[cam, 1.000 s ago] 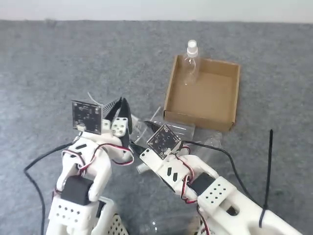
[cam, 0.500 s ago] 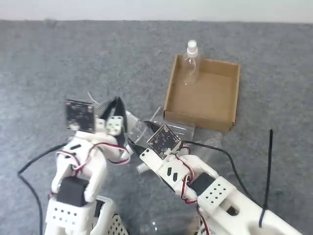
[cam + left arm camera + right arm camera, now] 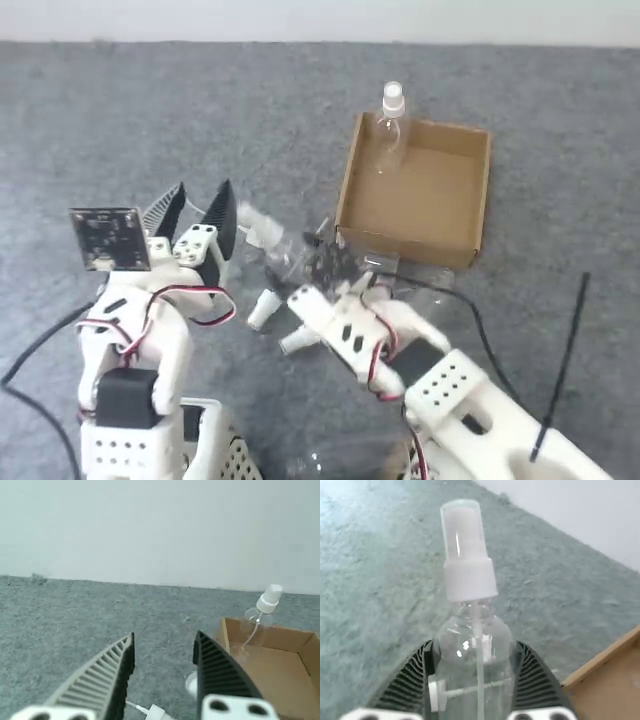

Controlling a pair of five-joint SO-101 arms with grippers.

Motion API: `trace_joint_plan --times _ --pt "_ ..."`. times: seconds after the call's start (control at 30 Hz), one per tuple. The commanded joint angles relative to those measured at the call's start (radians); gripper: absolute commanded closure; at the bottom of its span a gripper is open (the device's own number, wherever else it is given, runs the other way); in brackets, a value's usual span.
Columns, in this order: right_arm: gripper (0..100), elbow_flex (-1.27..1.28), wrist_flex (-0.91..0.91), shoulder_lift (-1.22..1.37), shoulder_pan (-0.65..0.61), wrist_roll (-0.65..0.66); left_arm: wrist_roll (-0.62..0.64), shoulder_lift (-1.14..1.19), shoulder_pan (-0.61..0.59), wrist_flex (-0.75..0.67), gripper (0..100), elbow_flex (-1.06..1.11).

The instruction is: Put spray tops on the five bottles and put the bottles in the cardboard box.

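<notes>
My right gripper (image 3: 472, 680) is shut on a clear bottle (image 3: 473, 645) that carries a white spray top (image 3: 468, 555). In the high view this bottle (image 3: 277, 250) is tilted up left of the cardboard box (image 3: 462, 200), with the right gripper (image 3: 308, 262) around its body. My left gripper (image 3: 195, 210) hangs open and empty, apart from the bottle on its right. Another capped bottle (image 3: 389, 130) stands in the box's far left corner. In the left wrist view that bottle (image 3: 260, 617) and the box (image 3: 295, 680) are to the right of the left gripper's fingers.
Two loose white spray tops (image 3: 263, 308) (image 3: 294, 342) lie on the grey carpet in front of the arms. Clear bottles (image 3: 435, 282) lie against the box's near wall. A white arm part sits at the near edge by the left arm's base.
The left gripper drew back to the left, away from the bottle, and spread open. The right arm kept its hold on the capped bottle.
</notes>
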Motion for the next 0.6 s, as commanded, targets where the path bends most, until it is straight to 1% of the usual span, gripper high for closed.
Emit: trace_joint_plan --times 0.0,0.2,0.43,0.5,0.57 --pt "99.3 -0.232 0.108 -0.004 0.076 -0.008 0.0 -0.017 -0.026 0.009 82 -0.019" --pt "99.3 -0.453 0.145 -0.001 0.196 -0.009 0.0 -0.015 -0.018 0.009 82 -0.004" --pt "99.3 -0.542 0.148 0.001 0.211 -0.008 -0.006 -0.015 0.175 0.009 81 0.051" --pt "99.3 -0.552 0.171 0.001 0.217 -0.008 -0.008 -0.015 0.201 0.014 81 0.054" --pt "99.3 -0.571 0.202 0.001 0.222 -0.008 -0.009 -0.015 0.212 0.015 79 0.054"
